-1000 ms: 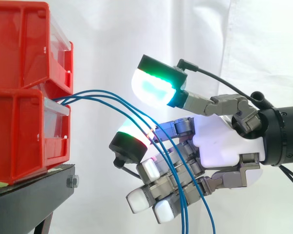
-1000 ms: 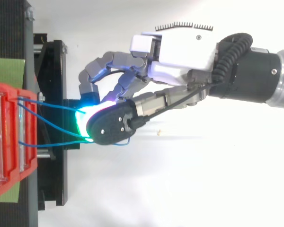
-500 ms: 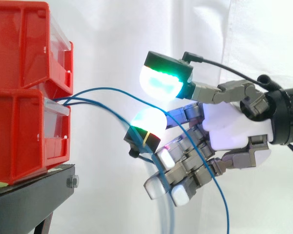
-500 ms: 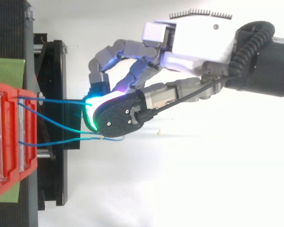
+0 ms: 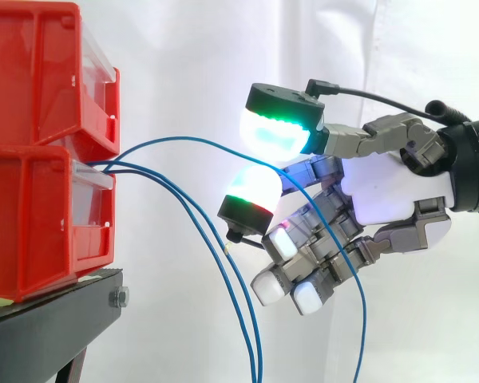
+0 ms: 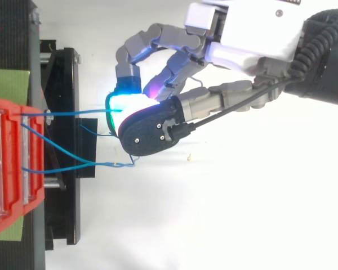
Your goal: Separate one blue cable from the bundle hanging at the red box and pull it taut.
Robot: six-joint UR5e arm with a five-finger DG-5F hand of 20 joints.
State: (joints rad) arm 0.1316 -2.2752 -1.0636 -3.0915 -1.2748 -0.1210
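Observation:
Two red bins (image 5: 32, 215) are stacked on a black stand (image 5: 56, 319) at the left. Three blue cables come out between them. One blue cable (image 5: 184, 140) arcs up and to the right, passes between two glowing pads (image 5: 273, 132) of my hand (image 5: 391, 191), then drops in front of the curled fingers. The hand is shut on it, to the right of the bins. From above, this cable (image 6: 73, 112) runs nearly straight from the bin (image 6: 5, 169) to the hand (image 6: 253, 34). The other two cables (image 5: 199, 231) hang free, below and left of the hand.
A white curtain hangs behind everything. The stand's black frame (image 6: 62, 84) juts out under the cables, and a green strip (image 6: 8, 81) lies on top beside the bins. The arm enters from the right edge.
My hand has moved right and slightly up, away from the bins. Two cables have slipped off the fingers and hang loose. One stays between the pads and has drawn straighter.

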